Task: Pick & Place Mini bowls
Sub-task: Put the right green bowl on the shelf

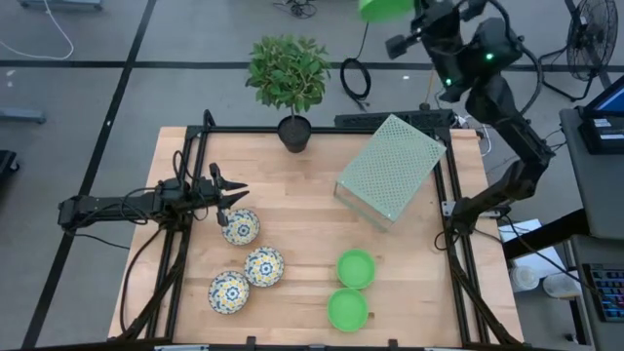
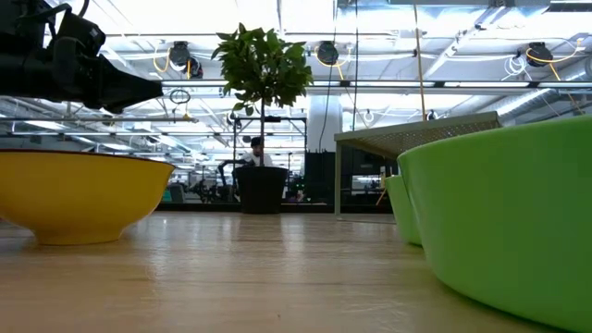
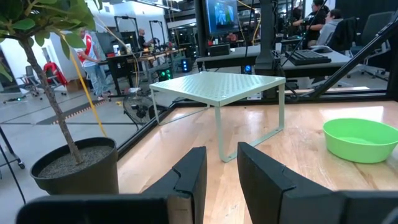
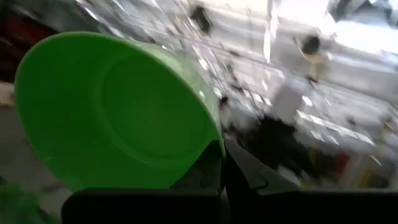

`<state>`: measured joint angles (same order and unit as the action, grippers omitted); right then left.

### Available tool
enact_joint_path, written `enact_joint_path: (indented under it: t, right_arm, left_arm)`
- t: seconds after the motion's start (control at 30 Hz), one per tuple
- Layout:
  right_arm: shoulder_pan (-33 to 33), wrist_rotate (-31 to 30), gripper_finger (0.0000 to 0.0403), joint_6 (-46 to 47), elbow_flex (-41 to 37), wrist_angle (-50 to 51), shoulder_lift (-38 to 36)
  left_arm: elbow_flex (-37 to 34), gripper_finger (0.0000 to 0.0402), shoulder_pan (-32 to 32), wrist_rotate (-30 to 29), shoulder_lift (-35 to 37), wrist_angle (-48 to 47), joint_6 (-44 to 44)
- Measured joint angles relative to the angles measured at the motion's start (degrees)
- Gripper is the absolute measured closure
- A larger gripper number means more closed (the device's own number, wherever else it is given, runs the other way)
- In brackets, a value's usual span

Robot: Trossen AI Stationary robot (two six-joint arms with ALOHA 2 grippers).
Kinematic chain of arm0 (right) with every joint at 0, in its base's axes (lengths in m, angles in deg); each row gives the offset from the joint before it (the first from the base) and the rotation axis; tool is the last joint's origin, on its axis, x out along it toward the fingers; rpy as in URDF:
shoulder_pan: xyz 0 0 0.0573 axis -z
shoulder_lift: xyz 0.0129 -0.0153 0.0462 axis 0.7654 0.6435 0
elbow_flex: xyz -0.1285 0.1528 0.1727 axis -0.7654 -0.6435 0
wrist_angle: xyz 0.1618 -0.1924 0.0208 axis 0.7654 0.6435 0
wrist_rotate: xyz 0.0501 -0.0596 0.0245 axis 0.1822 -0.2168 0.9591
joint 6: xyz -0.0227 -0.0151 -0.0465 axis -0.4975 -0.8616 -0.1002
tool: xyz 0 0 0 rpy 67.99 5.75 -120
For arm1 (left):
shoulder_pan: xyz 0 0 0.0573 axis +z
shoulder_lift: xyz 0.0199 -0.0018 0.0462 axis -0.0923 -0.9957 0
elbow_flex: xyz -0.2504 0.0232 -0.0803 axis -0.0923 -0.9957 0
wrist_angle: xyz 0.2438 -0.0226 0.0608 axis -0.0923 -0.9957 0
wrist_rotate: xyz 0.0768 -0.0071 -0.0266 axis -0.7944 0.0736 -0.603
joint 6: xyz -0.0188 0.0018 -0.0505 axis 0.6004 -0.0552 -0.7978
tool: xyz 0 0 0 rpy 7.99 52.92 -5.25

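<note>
Three white mini bowls with a blue-and-yellow pattern (image 1: 240, 226) (image 1: 264, 265) (image 1: 230, 291) stand on their bases on the wooden table's left half. Two green mini bowls (image 1: 356, 268) (image 1: 348, 309) stand to their right. High above the table's far right corner, a third green bowl (image 1: 385, 8) hangs with my right gripper (image 4: 222, 165) shut on it. My left gripper (image 3: 222, 152) hovers open at the left edge, just beyond the farthest patterned bowl, with nothing between its fingers. My right gripper pinches the green bowl's rim (image 4: 215, 147) between its two fingers, at one spot on the edge. The bowl is lifted far clear of the table and tipped on its side, its hollow facing the wrist camera.
A pale green perforated rack (image 1: 390, 168) stands on thin legs at the far right of the table. A black pot with a small tree (image 1: 294, 132) stands at the far edge. A black frame (image 1: 448, 210) borders the table. Bare wood lies between the patterned bowls and the rack.
</note>
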<state>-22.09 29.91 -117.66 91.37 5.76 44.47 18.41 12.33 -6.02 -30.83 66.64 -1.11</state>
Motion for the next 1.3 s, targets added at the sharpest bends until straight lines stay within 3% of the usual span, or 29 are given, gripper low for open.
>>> enact_joint_path:
  t: [0.1, 0.23, 0.4, 0.47, 0.6, 0.7, 0.83, 1.0, 1.3]
  right_arm:
    - [0.37, -11.83, 0.0403, -1.73, 0.77, 4.82, 0.23]
    - [0.99, -23.05, 0.0403, -10.64, 0.95, 1.76, 0.65]
    - [1.4, -25.01, 0.0403, -13.61, 0.95, -2.42, 1.74]
    - [1.34, -22.07, 0.0403, -8.81, 0.95, 1.23, 1.65]
    - [3.02, -8.7, 0.0403, 8.1, 0.95, 12.94, 1.46]
    - [5.89, -2.99, 0.0403, 18.35, 0.92, 20.39, 1.61]
    - [12.16, 6.41, 0.0403, 32.68, 0.95, 30.05, 1.39]
    - [22.28, 25.11, 0.0403, 44.95, 0.92, 42.47, 1.75]
    - [29.57, 29.19, 0.0403, 47.08, 0.92, 60.89, 3.1]
  left_arm:
    - [0.0, 0.0309, 0.0, 0.0, 0.0, 0.0, -0.01]
    - [0.0, 0.0309, -0.01, 0.0, 0.0, 0.0, 0.01]
    - [0.0, 0.0309, 0.01, 0.0, 0.0, 0.0, -0.02]
    - [0.0, 0.0309, 0.02, 0.0, 0.01, 0.0, 0.0]
    - [0.0, 0.0309, -0.01, 0.0, 0.0, -0.01, 0.0]
    - [0.0, 0.0309, 0.0, 0.0, 0.0, 0.0, 0.0]
    - [0.0, 0.0309, -0.01, 0.0, 0.0, 0.0, -0.02]
    - [0.0, 0.0309, 0.01, 0.0, 0.0, 0.0, 0.0]
    - [0.0, 0.0309, 0.02, 0.0, 0.0, 0.0, 0.01]
